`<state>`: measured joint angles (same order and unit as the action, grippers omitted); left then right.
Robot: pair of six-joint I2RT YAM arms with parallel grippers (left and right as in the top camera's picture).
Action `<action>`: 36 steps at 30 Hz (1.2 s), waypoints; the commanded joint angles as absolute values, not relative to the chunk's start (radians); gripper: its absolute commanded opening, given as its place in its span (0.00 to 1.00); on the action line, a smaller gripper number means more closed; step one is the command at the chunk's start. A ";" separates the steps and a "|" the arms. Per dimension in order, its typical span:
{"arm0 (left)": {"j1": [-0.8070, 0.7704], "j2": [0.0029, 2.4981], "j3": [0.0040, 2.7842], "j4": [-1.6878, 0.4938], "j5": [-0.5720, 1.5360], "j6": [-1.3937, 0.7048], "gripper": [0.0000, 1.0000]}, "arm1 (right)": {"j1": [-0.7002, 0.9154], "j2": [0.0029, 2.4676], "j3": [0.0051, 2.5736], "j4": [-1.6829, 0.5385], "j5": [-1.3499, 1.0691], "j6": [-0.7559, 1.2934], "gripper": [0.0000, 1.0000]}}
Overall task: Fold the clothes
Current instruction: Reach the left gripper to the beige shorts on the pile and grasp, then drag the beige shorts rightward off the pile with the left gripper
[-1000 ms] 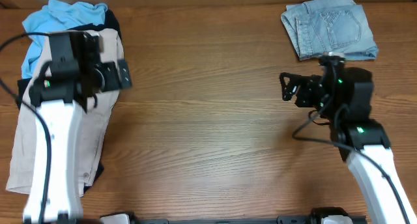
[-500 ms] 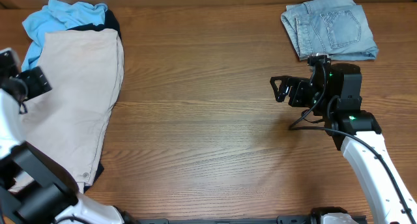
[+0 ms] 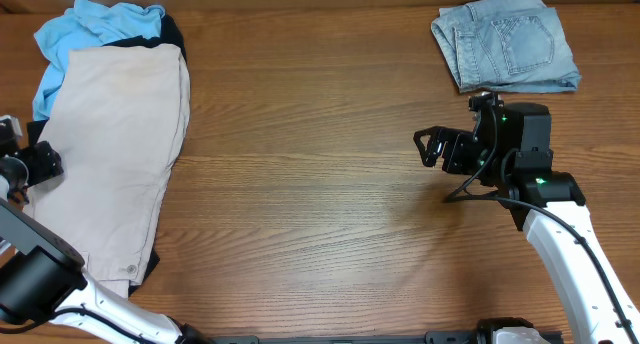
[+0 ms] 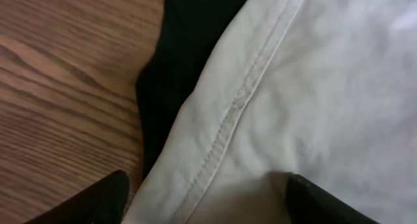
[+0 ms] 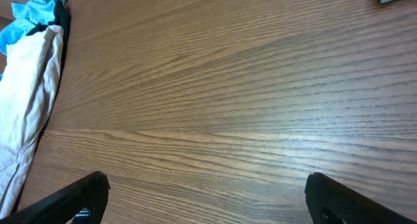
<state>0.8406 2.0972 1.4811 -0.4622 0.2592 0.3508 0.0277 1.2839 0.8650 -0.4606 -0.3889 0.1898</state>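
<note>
At the left desk (image 3: 320,204) edge, left gripper (image 4: 208,201), jaws spread, should pinch only the shorts (image 3: 115,154) seam; right gripper (image 3: 432,146) gapes empty.

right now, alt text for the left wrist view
Close-up of the stitched edge of beige shorts over a black garment on a wooden table. The left pincer stands open around that edge, one dark tip in each bottom corner.
</note>
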 commanded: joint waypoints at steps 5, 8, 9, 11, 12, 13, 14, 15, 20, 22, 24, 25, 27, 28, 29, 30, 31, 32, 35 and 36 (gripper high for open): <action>0.852 2.147 1.505 -0.454 0.287 0.381 0.28 | 0.033 1.280 0.892 -0.443 -0.395 0.185 0.99; 0.843 2.137 1.516 -0.455 0.332 0.346 0.18 | 0.033 1.280 0.892 -0.429 -0.395 0.185 0.99; 0.837 2.130 1.524 -0.458 0.345 0.316 0.16 | 0.033 1.280 0.892 -0.425 -0.395 0.184 0.99; 0.823 2.112 1.546 -0.476 0.359 0.262 0.10 | 0.033 1.280 0.892 -0.414 -0.394 0.181 0.99; 0.813 2.100 1.562 -0.495 0.363 0.242 0.06 | 0.033 1.280 0.892 -0.407 -0.395 0.181 0.99; 0.804 2.090 1.575 -0.513 0.364 0.226 0.04 | 0.033 1.280 0.892 -0.400 -0.395 0.181 0.99; 0.790 2.075 1.589 -0.535 0.364 0.205 0.04 | 0.033 1.280 0.892 -0.391 -0.395 0.182 0.98; 0.778 2.062 1.599 -0.553 0.364 0.191 0.04 | 0.033 1.280 0.892 -0.386 -0.395 0.182 0.96; 0.695 1.968 1.631 -0.662 0.365 0.103 0.04 | 0.033 1.279 0.892 -0.364 -0.395 0.182 0.93; 0.653 1.921 1.631 -0.704 0.368 0.049 0.04 | 0.033 1.279 0.893 -0.364 -0.395 0.182 0.92; 0.593 1.864 1.633 -0.758 0.395 0.000 0.04 | 0.030 1.277 0.895 -0.366 -0.394 0.182 0.91; 0.566 1.841 1.633 -0.780 0.416 -0.009 0.04 | 0.025 1.275 0.898 -0.369 -0.395 0.183 0.91; 0.459 1.761 1.633 -0.849 0.436 -0.015 0.04 | 0.002 1.267 0.921 -0.406 -0.395 0.183 0.90; 0.416 1.736 1.633 -0.870 0.435 -0.015 0.04 | -0.008 1.264 0.933 -0.425 -0.395 0.185 0.90; 0.364 1.708 1.633 -0.892 0.436 -0.015 0.04 | -0.021 1.260 0.947 -0.447 -0.395 0.186 0.90; 0.319 1.690 1.633 -0.906 0.436 -0.015 0.04 | -0.036 1.256 0.965 -0.473 -0.395 0.186 0.90; 0.265 1.673 1.633 -0.915 0.436 -0.015 0.04 | -0.052 1.251 0.984 -0.503 -0.395 0.186 0.89; 0.216 1.664 1.633 -0.918 0.439 -0.017 0.04 | -0.067 1.249 1.000 -0.528 -0.395 0.186 0.89; 0.060 1.661 1.633 -0.913 0.439 -0.030 0.04 | -0.113 1.238 1.052 -0.607 -0.395 0.186 0.88; 0.004 1.667 1.632 -0.906 0.438 -0.039 0.04 | -0.132 1.234 1.071 -0.637 -0.395 0.186 0.89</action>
